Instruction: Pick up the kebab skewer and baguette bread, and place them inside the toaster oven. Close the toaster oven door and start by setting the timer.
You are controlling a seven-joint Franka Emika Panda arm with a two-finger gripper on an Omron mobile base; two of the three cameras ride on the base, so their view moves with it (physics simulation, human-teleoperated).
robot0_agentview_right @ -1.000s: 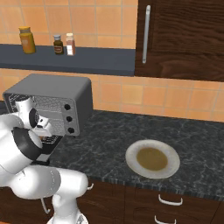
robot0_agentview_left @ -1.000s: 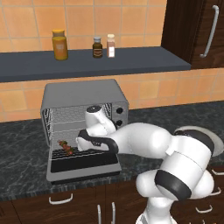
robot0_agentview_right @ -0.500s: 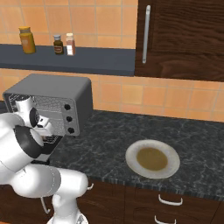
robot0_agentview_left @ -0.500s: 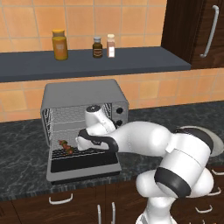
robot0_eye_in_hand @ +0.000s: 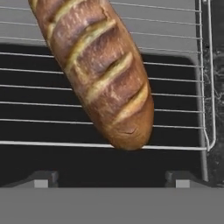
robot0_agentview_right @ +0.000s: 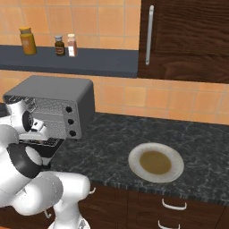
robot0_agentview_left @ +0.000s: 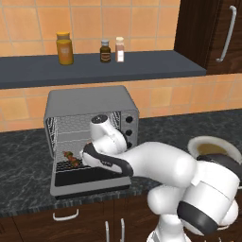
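The baguette bread (robot0_eye_in_hand: 99, 70), a plump brown loaf with pale slashes, lies slantwise on the wire rack (robot0_eye_in_hand: 175, 94) inside the toaster oven (robot0_agentview_left: 90, 101). My gripper (robot0_eye_in_hand: 113, 180) is open. Its fingertips stand wide apart just short of the loaf's near end and touch nothing. The kebab skewer (robot0_agentview_left: 71, 159), a thin stick of red and dark chunks, rests on the rack at the left of the cavity, beside my hand (robot0_agentview_left: 100, 159). The toaster oven door (robot0_agentview_left: 90, 183) hangs open, folded down flat in front. The oven's three black knobs (robot0_agentview_right: 69, 120) run down its right side.
A round plate (robot0_agentview_right: 155, 162) with a brown centre sits on the dark counter to the right of the oven. A shelf above carries a yellow jar (robot0_agentview_left: 64, 47) and two small bottles (robot0_agentview_left: 112, 50). A dark cabinet with a bar handle (robot0_agentview_right: 150, 35) hangs at the upper right.
The jaws have spread wide and let go of the baguette, which now lies on the rack. The arm has drawn back from the loaf.
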